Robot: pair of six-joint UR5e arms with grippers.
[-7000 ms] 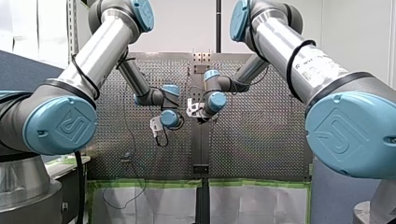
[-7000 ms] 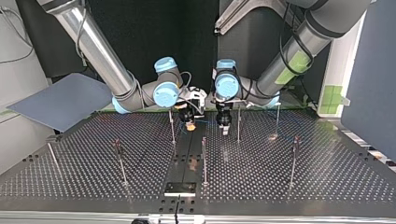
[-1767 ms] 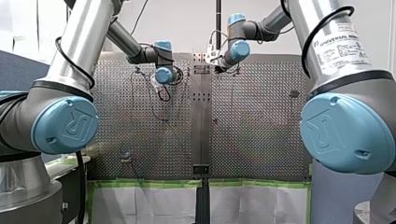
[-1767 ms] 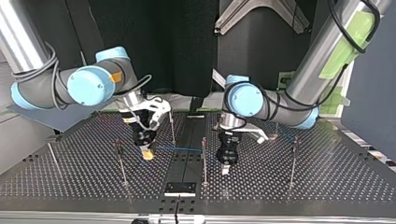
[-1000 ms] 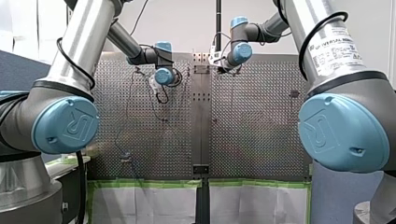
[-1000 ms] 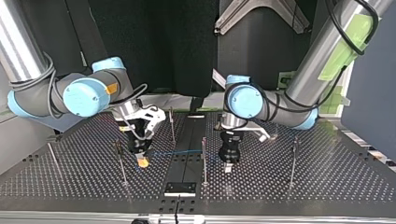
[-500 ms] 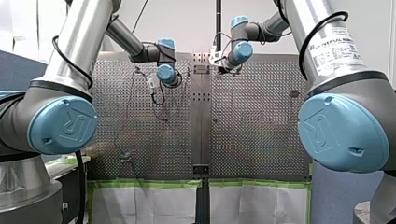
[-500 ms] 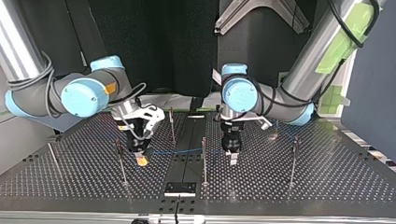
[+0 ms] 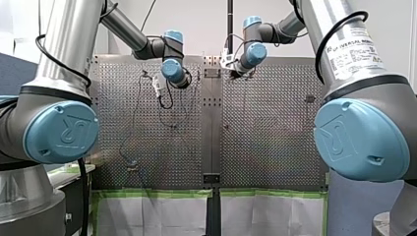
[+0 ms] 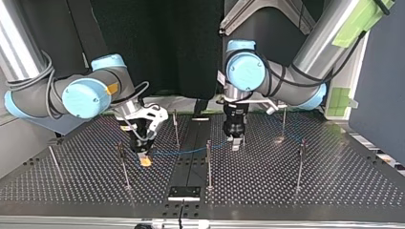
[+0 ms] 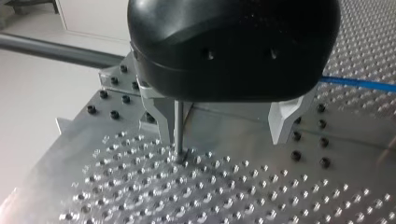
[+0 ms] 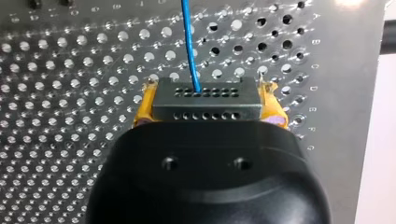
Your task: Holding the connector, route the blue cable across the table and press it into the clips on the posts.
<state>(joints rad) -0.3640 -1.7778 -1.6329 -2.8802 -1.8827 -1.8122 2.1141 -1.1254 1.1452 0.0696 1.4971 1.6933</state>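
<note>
K: Since half a second ago, top view: our left pincer has drawn back toward the arms' side of the bench; our right pincer has hardly shifted. Blue cable ran straight between them, now bends at the middle post.

M: Noted. Its long axis lies across that view: from the connector at the view's left, past the post's upper end, toward the left pincer. We cannot tell whether it is caught there.

K: Left wrist view: fingers spread, gripping nothing. A thin post shows in the gap, close to one finger; we cannot say it is the middle one. Cable lies outside the other finger.

M: Right wrist view: yellow pads clamped on the connector's two ends; cable leaves its middle straight ahead over the bench.

K: Front view: both arms reach far over the bench; grips unreadable there.

M: Judgement: the next move turns on cable against post. Left pincer is the nearer one, yet the cable runs beside it, not between its fingers. We expect it must straddle the line first, with the right holding tension.
</note>
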